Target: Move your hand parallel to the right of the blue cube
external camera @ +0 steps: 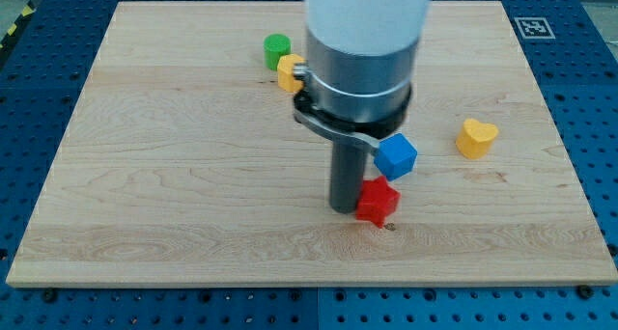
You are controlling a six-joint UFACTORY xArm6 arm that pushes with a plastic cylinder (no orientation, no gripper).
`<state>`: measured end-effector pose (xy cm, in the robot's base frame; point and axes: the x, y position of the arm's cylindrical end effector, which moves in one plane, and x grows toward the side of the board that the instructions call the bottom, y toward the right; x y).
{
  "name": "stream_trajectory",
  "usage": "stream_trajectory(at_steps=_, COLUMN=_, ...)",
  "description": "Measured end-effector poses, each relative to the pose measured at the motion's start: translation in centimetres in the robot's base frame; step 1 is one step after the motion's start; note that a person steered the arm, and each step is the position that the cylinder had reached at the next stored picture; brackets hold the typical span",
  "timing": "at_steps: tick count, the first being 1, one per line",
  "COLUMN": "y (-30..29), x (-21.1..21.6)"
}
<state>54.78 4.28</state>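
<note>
The blue cube lies right of the board's middle. My dark rod comes down from the wide arm body, and my tip rests on the board below and to the left of the blue cube. The tip stands right beside a red star-shaped block, on its left side, seemingly touching it. The red block lies just below the blue cube. The arm's body hides the board directly above the tip.
A yellow heart-shaped block lies to the right of the blue cube. A green cylinder and a yellow block, partly hidden by the arm, lie near the view's top. The wooden board sits on a blue perforated table.
</note>
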Motion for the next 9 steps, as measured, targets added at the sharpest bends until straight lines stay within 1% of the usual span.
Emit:
stream_trajectory(at_steps=1, y=2.1, x=0.1)
stream_trajectory(at_steps=3, y=0.5, x=0.6)
stream_trajectory(at_steps=4, y=0.2, x=3.7)
stream_trajectory(at_steps=5, y=3.9, x=6.3)
stream_trajectory(at_steps=6, y=9.5, x=7.1)
stream_trajectory(at_steps=7, y=14.9, x=6.8)
stream_trajectory(at_steps=8, y=18.1, x=4.2)
stream_trajectory(at_steps=9, y=18.4, x=-0.5)
